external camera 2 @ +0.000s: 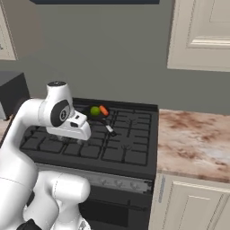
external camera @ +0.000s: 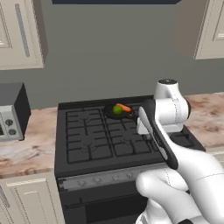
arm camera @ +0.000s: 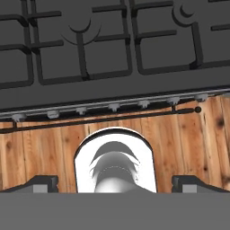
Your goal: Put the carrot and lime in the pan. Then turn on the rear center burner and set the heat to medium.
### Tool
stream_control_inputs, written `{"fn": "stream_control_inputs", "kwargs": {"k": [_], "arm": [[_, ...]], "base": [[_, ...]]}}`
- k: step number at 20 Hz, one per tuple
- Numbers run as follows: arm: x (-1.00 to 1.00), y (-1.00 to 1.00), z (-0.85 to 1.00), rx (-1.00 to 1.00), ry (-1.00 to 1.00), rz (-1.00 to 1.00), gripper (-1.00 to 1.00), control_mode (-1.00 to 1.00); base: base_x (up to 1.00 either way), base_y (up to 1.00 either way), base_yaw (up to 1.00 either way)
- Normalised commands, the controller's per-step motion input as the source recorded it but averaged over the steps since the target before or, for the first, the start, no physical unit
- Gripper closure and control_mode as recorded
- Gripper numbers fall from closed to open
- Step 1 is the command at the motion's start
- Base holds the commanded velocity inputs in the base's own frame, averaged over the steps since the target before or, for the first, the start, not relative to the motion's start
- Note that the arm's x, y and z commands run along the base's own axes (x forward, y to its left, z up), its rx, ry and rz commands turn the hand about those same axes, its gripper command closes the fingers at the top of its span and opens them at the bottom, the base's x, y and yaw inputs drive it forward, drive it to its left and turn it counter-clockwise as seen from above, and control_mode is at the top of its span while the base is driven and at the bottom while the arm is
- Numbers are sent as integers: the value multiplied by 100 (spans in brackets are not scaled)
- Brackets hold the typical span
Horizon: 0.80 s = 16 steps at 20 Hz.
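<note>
The black pan point(external camera: 113, 114) stands at the rear middle of the stove point(external camera: 87, 148), with the green lime point(external camera: 117, 109) and the orange carrot point(external camera: 125, 107) lying inside it. From the right side I see the lime point(external camera 2: 95, 110) left of the carrot point(external camera 2: 103, 110), and the pan's handle point(external camera 2: 109, 128) points toward the front. The rear center burner is hidden under the pan. My gripper point(arm camera: 115, 183) hangs open over the stove's front edge, fingertips point(arm camera: 42, 183) wide apart with nothing between them. It looks down on the row of knobs point(arm camera: 112, 107).
A microwave point(external camera: 11, 113) sits on the counter left of the stove. A marbled counter point(external camera 2: 193, 143) lies to the right. Wall cabinets point(external camera 2: 202, 36) hang above. My arm's wrist point(external camera: 170, 105) rises over the stove's front middle. Wooden floor point(arm camera: 45, 148) shows below the stove front.
</note>
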Motion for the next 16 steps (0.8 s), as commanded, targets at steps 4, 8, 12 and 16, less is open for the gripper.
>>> {"fn": "stream_control_inputs", "kwargs": {"k": [4, 8, 12, 16], "arm": [[0, 0, 0, 0, 0, 0, -100, 100], [0, 0, 0, 0, 0, 0, -100, 100], [0, 0, 0, 0, 0, 0, -100, 100], [0, 0, 0, 0, 0, 0, -100, 100]], "base": [[-3, 48, 0], [5, 16, 0], [4, 4, 0], [13, 40, 0]]}}
